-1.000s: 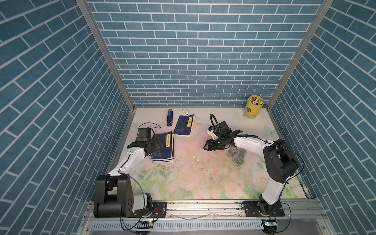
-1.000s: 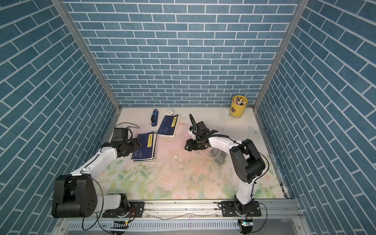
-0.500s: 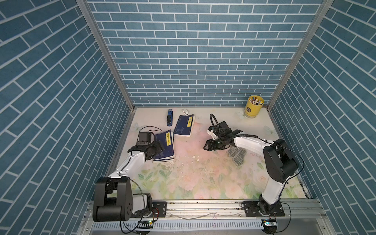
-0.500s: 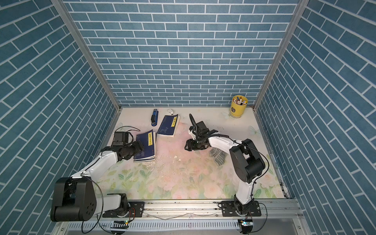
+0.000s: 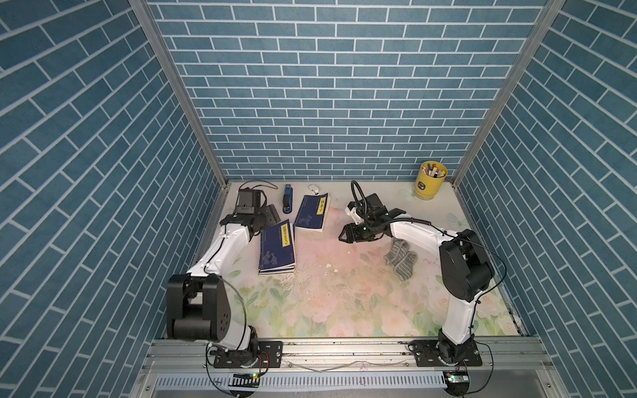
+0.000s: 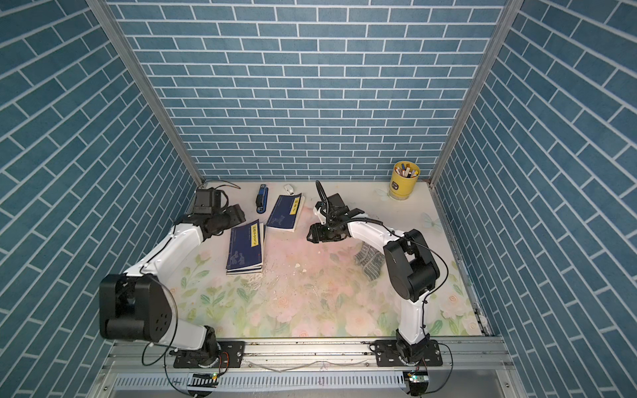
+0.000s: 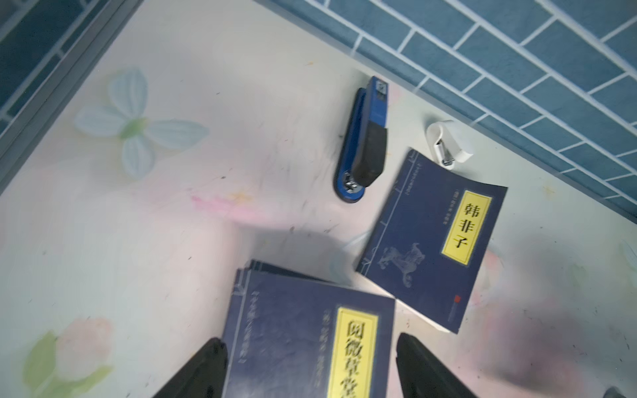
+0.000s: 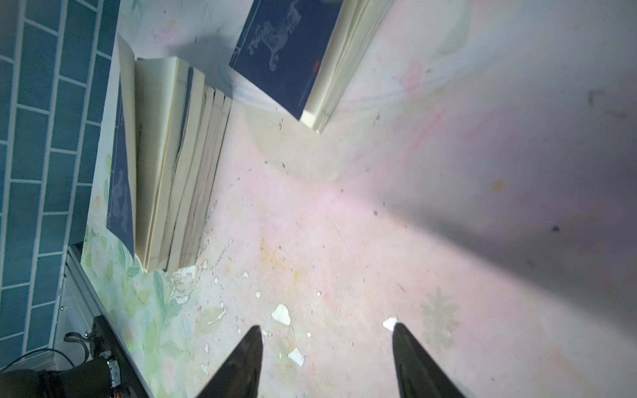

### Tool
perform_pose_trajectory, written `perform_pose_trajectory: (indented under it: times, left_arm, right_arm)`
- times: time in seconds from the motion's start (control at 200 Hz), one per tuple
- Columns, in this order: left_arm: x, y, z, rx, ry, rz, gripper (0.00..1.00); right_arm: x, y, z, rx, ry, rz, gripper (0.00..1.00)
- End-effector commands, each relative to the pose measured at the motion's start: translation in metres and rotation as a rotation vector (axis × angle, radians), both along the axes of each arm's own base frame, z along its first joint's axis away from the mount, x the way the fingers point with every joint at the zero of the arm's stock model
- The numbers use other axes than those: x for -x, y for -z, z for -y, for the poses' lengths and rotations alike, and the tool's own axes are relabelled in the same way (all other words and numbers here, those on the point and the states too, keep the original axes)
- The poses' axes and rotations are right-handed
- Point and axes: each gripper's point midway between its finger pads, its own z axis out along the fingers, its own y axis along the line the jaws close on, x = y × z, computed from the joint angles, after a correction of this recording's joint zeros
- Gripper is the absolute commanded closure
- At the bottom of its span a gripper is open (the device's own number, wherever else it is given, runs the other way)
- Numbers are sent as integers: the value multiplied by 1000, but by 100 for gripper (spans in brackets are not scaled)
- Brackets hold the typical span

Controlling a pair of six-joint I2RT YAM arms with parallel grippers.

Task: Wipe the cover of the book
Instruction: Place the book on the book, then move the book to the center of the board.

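A stack of dark blue books [image 5: 277, 248] with a yellow title label lies at the left of the table; it is also in the right wrist view [image 8: 186, 165]. A single blue book [image 5: 312, 213] lies just behind it. My left gripper [image 5: 267, 217] hovers open over the far end of the stack. The top cover [image 7: 303, 344] shows between its fingers [image 7: 206, 365], which do not touch it. A grey striped cloth [image 5: 400, 256] lies crumpled on the table under my right forearm. My right gripper [image 5: 344, 236] stands open and empty mid-table, left of the cloth and apart from it.
A blue stapler [image 5: 286, 202] and a small white object [image 5: 313, 188] lie near the back wall. A yellow cup of pens [image 5: 429, 184] stands in the back right corner. Small white flakes [image 5: 327, 265] are scattered on the flowered table top. Brick walls close in three sides.
My left gripper has moved away from the stack's left edge toward the back wall, to the stack's far end. The right arm has moved a little toward the back wall.
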Motion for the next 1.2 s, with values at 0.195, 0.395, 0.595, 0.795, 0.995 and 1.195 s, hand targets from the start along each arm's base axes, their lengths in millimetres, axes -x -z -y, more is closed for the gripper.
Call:
perform_pose_trajectory:
  times: [0.195, 0.395, 0.595, 0.795, 0.995, 1.195]
  left_arm:
    - [-79, 47, 88, -18, 238, -57, 23]
    - [-104, 87, 99, -22, 248, -110, 25]
    - [-122, 117, 102, -36, 258, -154, 29]
    - [-131, 135, 102, -58, 262, -188, 28]
    - [-125, 149, 112, -13, 307, -220, 38]
    - [-110, 149, 135, 104, 383, -212, 62]
  right_arm:
    - [-59, 15, -26, 42, 65, 29, 42]
    - [-91, 27, -43, 11, 129, 16, 49]
    - [-109, 38, -62, -36, 151, -13, 52]
    - [-118, 51, -71, -45, 154, -33, 52]
    - [-122, 66, -71, -18, 162, -48, 59]
    - [-120, 81, -66, 17, 171, -51, 70]
